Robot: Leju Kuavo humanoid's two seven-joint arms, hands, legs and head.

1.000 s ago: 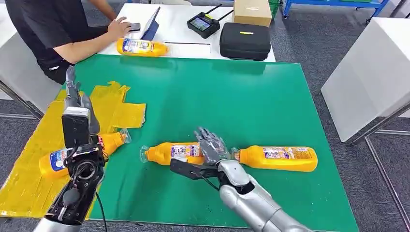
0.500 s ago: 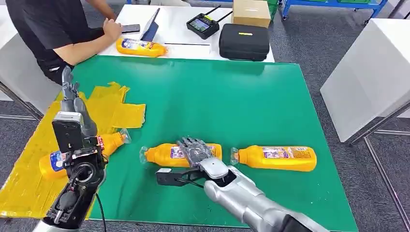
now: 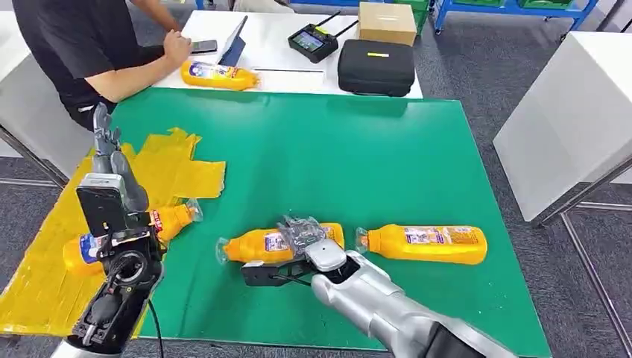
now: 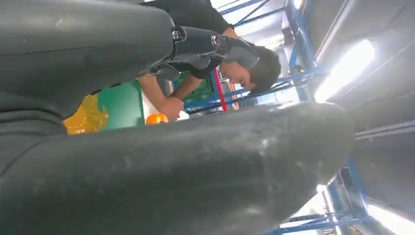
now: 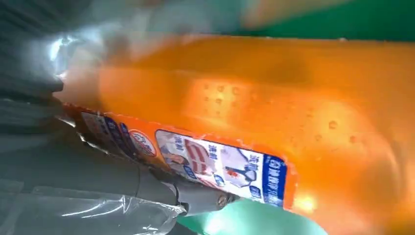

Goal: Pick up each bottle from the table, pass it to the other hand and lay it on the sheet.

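Three orange bottles with blue-and-white labels lie on the green table (image 3: 358,149). My right hand (image 3: 302,235) lies over the middle bottle (image 3: 253,245), fingers curled over its top and the thumb on its near side; the bottle (image 5: 274,112) rests on the table, pressed close against the hand. A second bottle (image 3: 428,243) lies just to its right. The third bottle (image 3: 168,220) rests on the yellow sheet (image 3: 45,283), partly hidden behind my left arm. My left hand (image 3: 104,138) is raised above the sheet, fingers straight and apart, holding nothing.
A person in black sits at the far left, hand (image 3: 179,45) by a phone on the white table (image 3: 283,60). That table also bears another orange bottle (image 3: 217,74), a controller (image 3: 313,37), a black case (image 3: 376,67) and a cardboard box (image 3: 387,22). A white cabinet (image 3: 574,112) stands at the right.
My right hand moved left from between the two bottles onto the middle bottle and curled its fingers over it. The left arm shifted slightly left.
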